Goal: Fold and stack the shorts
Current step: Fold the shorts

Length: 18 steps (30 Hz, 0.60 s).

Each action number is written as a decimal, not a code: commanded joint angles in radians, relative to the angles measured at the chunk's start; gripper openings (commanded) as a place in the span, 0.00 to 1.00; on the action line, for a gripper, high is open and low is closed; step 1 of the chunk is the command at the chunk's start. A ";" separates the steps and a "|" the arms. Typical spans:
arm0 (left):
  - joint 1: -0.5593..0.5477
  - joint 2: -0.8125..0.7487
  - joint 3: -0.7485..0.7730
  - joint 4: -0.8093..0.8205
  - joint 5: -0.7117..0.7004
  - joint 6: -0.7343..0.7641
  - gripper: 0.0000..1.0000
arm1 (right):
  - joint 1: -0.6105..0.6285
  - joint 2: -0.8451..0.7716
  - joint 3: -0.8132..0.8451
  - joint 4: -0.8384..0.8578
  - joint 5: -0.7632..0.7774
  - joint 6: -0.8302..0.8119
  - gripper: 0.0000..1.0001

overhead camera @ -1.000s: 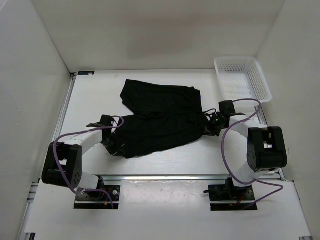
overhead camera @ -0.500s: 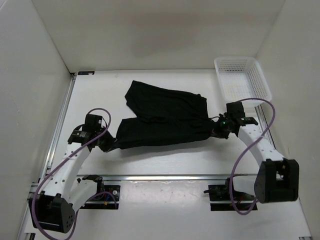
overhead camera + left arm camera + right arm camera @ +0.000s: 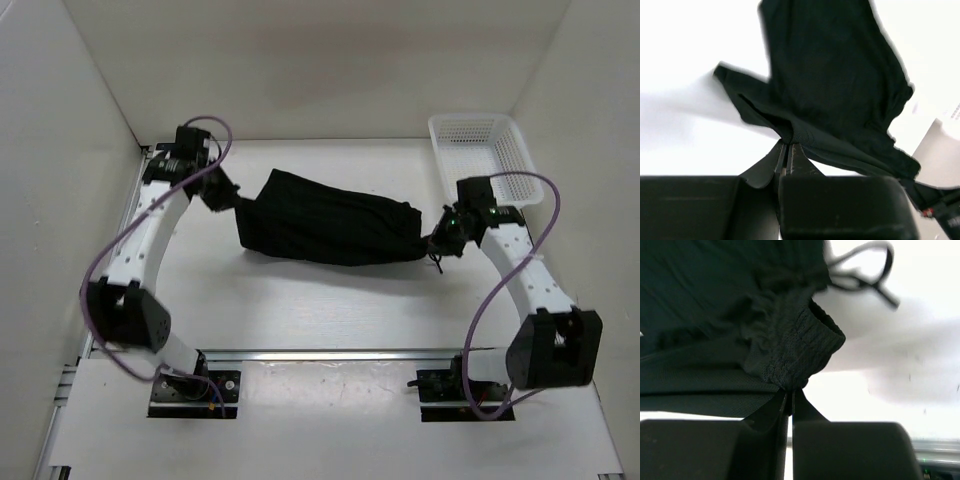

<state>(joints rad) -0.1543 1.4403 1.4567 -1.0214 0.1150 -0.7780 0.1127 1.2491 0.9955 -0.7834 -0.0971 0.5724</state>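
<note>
The black shorts [image 3: 325, 228] hang stretched in a long band between my two grippers over the middle of the table. My left gripper [image 3: 240, 205] is shut on the band's left end, up near the far left of the table; the left wrist view shows the fabric [image 3: 840, 90] pinched at the jaw tips [image 3: 786, 144]. At the right end, my right gripper [image 3: 432, 243] is shut on the bunched elastic waistband [image 3: 800, 352], jaw tips [image 3: 790, 390] meeting in the cloth. A thin black drawstring [image 3: 875, 280] loops loose beside the waistband.
A white mesh basket [image 3: 484, 157] stands at the far right corner, close behind the right arm. White walls close the table at the left, back and right. A metal rail [image 3: 330, 353] runs along the near edge by the arm bases.
The left arm swung from the near left to the far left, carrying its end of the shorts. The garment rose from a spread heap into a taut band. The right gripper shifted slightly back.
</note>
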 commanded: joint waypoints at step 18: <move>0.105 0.795 0.867 0.072 0.098 0.245 1.00 | 0.041 0.492 0.562 0.108 0.168 -0.008 0.87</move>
<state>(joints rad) -0.0399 2.4287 2.4100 -0.9859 0.2199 -0.6228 0.1364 1.8477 1.6527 -0.6781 0.0288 0.5694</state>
